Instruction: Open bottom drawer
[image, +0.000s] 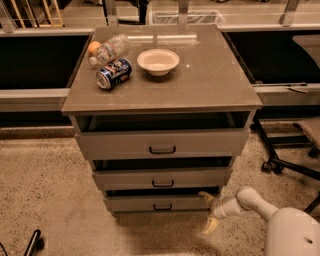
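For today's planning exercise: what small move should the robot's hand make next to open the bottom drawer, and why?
Probably slide the hand along the bottom drawer to its handle: the hand hangs open at the front's picture-right corner, gripping nothing.

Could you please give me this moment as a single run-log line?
task: open bottom drawer | pincer: open, low by drawer's right end | handle: not gripped | phase: approach

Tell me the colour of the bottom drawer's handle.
Black handle, camera view. The gripper hovers at the bottom drawer's right end.
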